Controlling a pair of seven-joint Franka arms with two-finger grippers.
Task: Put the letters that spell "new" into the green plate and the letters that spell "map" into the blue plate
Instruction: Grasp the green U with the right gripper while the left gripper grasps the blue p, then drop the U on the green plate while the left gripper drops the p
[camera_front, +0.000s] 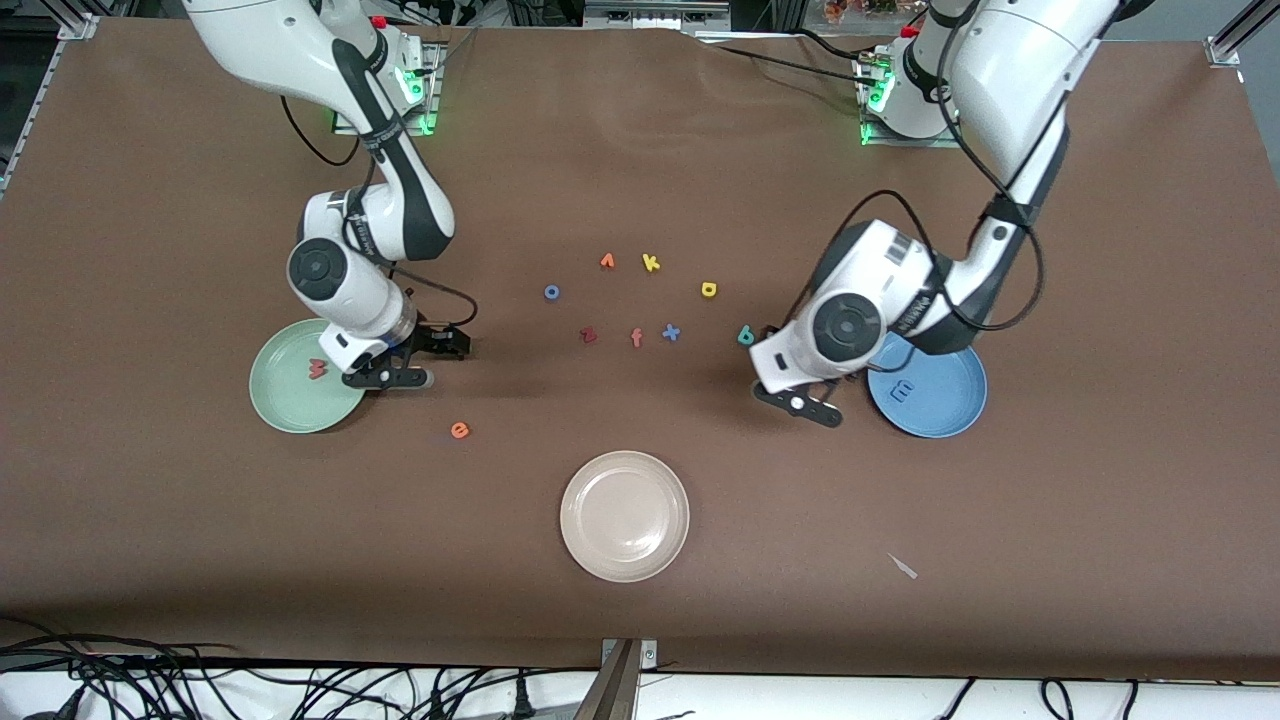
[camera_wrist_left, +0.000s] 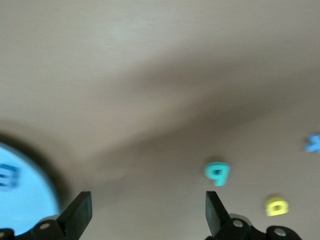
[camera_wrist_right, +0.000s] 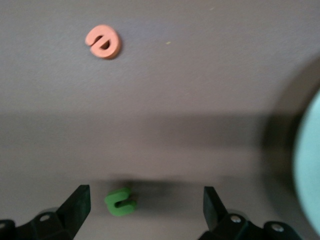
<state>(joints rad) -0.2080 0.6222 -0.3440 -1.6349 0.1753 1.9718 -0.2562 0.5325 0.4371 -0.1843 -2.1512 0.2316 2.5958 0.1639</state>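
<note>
The green plate (camera_front: 290, 410) holds the pinkish-red w (camera_front: 318, 369). My right gripper (camera_front: 432, 362) (camera_wrist_right: 145, 207) is open just beside this plate. The green n (camera_wrist_right: 120, 201) lies on the table between its fingers, touching neither. The orange e (camera_front: 460, 430) (camera_wrist_right: 103, 41) lies on the table nearer the front camera. The blue plate (camera_front: 945, 420) (camera_wrist_left: 25, 195) holds the blue m (camera_front: 902, 391). My left gripper (camera_wrist_left: 147, 215) is open and empty over bare table between that plate and the teal p (camera_front: 746, 335) (camera_wrist_left: 217, 171). The yellow a (camera_front: 709, 289) (camera_wrist_left: 276, 206) lies farther back.
A beige-white plate (camera_front: 625, 515) sits near the table's front edge. Loose letters lie mid-table: yellow k (camera_front: 651, 262), an orange letter (camera_front: 607, 261), blue o (camera_front: 551, 292), dark red z (camera_front: 589, 335), pink f (camera_front: 636, 338), blue x (camera_front: 671, 332).
</note>
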